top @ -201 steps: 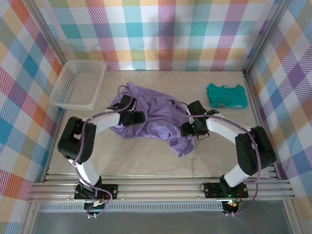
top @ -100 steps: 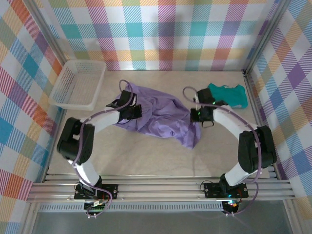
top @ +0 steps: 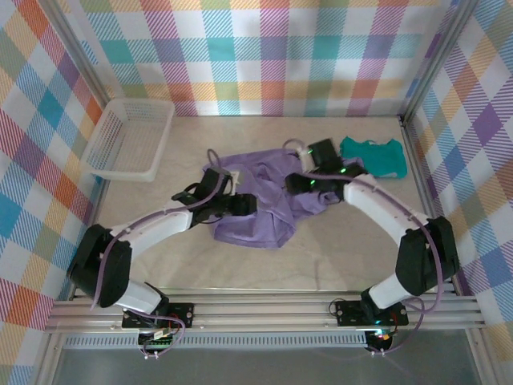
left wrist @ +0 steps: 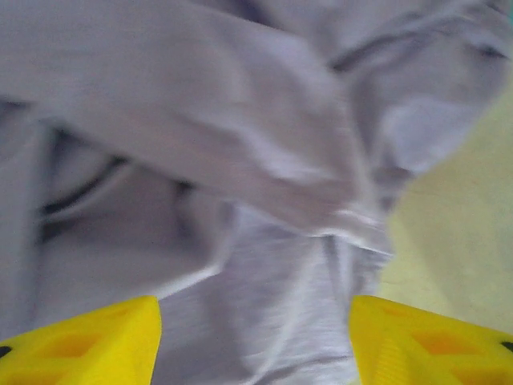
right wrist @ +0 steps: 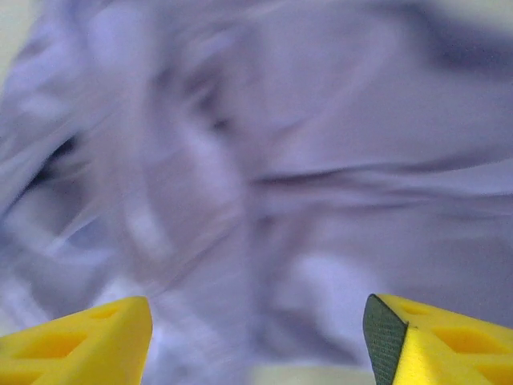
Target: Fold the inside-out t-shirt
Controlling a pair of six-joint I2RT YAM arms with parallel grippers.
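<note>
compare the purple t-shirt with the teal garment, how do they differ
Colour: the purple t-shirt is lavender, the teal garment is blue-green. Size: the purple t-shirt is far larger than the teal garment. State: the purple t-shirt lies crumpled mid-table, the teal garment sits folded compactly near the far right corner. Both are soft clothing resting on the table.

- The lavender t-shirt [top: 258,218] is lying crumpled at mid-table.
- The left gripper [top: 243,204] and the right gripper [top: 308,184] are both hanging over the cloth.
- A teal garment [top: 373,157] is sitting far right, and a white basket [top: 128,138] far left.
</note>
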